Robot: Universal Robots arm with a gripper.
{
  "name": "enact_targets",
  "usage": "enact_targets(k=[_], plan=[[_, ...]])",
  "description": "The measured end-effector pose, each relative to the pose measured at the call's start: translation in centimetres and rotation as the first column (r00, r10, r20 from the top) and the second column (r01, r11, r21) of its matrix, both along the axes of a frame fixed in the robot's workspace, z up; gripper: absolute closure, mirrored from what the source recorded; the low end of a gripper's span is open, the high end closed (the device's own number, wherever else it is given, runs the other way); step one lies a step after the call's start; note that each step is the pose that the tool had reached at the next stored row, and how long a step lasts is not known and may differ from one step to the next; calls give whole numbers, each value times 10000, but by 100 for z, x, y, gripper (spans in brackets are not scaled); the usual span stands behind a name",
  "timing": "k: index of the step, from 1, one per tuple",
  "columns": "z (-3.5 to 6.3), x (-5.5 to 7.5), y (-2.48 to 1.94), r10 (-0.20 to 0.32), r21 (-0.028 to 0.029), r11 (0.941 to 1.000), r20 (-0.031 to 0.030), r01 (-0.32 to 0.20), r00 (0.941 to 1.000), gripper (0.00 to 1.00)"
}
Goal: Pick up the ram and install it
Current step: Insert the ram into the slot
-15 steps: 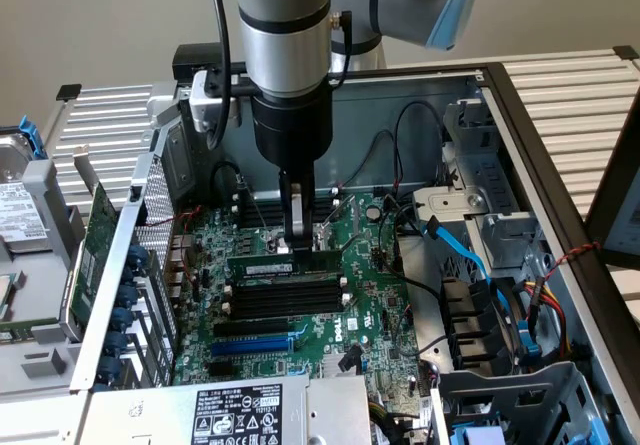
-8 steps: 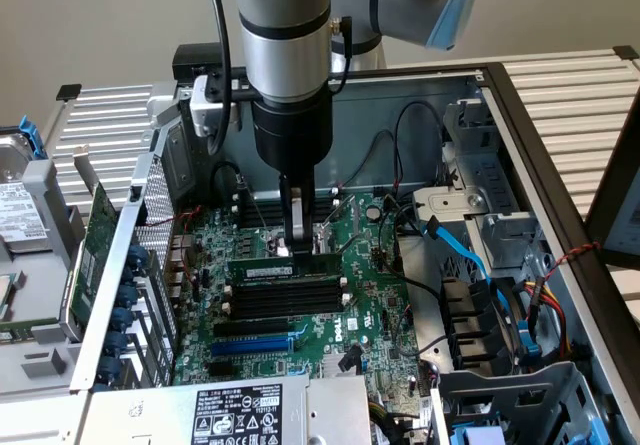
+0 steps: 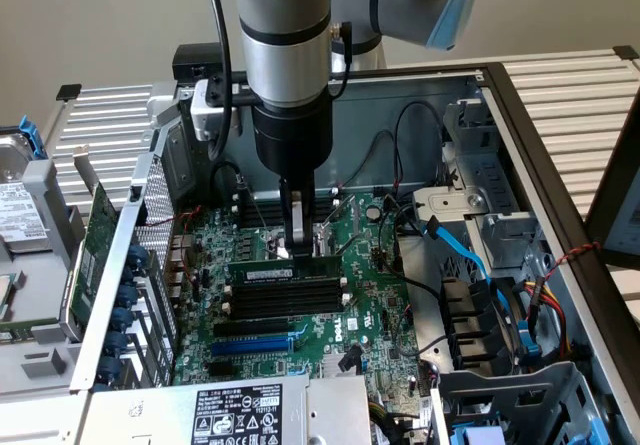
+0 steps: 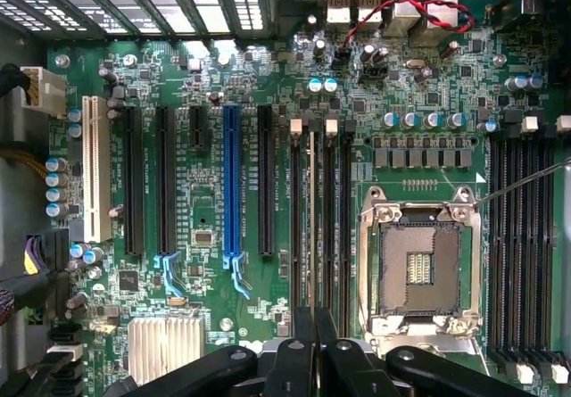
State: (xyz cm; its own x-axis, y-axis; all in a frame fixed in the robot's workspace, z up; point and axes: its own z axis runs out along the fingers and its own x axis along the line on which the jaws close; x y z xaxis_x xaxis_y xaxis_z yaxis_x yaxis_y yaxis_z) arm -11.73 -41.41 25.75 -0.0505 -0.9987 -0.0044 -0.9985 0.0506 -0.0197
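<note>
The ram (image 3: 265,271) is a thin green stick with a white label. It stands on edge at the front bank of black memory slots (image 3: 280,303) on the motherboard. My gripper (image 3: 297,247) comes straight down from the arm, its narrow fingers shut on the ram's top edge near the middle. In the wrist view the ram (image 4: 312,219) shows edge-on as a thin line in the bank of slots (image 4: 343,219), running up from between my fingertips, where my gripper (image 4: 314,330) is. The stick looks level with the slot. How deep it sits I cannot tell.
The open CPU socket (image 4: 419,268) lies beside the slots. A blue expansion slot (image 4: 232,183) and black ones lie on the other side. Blue cables (image 3: 470,255) and drive bays crowd the exterior view's right. A green expansion card (image 3: 95,255) stands outside the case wall on its left.
</note>
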Motion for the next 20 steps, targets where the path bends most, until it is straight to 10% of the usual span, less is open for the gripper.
enact_targets(k=[20], plan=[[-54, 0, -8, 120, 4, 9999, -29, -120, 9999, 88]])
